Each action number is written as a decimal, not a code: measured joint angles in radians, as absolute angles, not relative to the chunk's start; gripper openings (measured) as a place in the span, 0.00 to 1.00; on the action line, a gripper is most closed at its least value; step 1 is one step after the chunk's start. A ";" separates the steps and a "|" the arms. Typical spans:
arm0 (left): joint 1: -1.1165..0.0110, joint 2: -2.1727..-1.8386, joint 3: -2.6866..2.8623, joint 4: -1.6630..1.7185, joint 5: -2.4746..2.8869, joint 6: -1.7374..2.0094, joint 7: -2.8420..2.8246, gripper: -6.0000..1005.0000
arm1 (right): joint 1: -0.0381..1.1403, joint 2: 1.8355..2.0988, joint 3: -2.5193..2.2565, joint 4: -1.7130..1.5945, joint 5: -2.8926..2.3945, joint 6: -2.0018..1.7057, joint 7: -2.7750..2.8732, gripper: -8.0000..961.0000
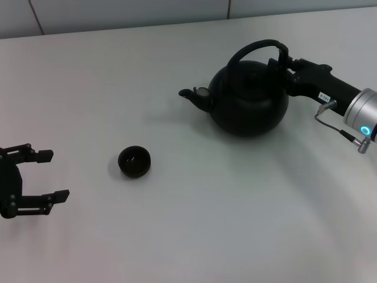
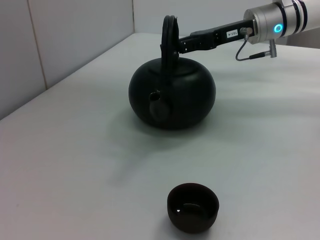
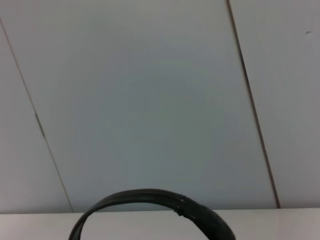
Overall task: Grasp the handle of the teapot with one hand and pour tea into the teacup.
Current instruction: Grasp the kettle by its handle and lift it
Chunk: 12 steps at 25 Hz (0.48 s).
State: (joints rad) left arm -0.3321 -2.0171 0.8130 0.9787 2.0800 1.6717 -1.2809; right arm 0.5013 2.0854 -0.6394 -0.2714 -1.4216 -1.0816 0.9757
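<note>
The matte-black teapot (image 1: 250, 100) stands on the white table at the right, its spout (image 1: 191, 95) pointing left toward the teacup. My right gripper (image 1: 284, 62) reaches in from the right and is closing on the upper right part of the arched handle (image 1: 253, 47). The handle also shows in the left wrist view (image 2: 167, 45) and the right wrist view (image 3: 150, 200). The small dark teacup (image 1: 134, 161) sits left of the teapot, well apart from it; it also shows in the left wrist view (image 2: 193, 206). My left gripper (image 1: 52, 175) is open and empty, left of the cup. No tea drops show.
The white table (image 1: 206, 224) runs back to a pale panelled wall (image 1: 118, 15). The right arm's silver wrist with a blue light ring (image 1: 365, 118) and a grey cable (image 1: 330, 115) lie at the right edge.
</note>
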 joint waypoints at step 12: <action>-0.333 -2.017 0.813 0.979 2.080 1.665 -1.281 0.84 | 0.504 2.086 -0.629 -0.272 -1.422 -1.086 0.974 0.15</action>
State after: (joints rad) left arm -0.3329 -2.0171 0.8130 0.9786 2.0800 1.6654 -1.2809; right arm 0.5037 2.0862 -0.6294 -0.2715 -1.4216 -1.0860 0.9741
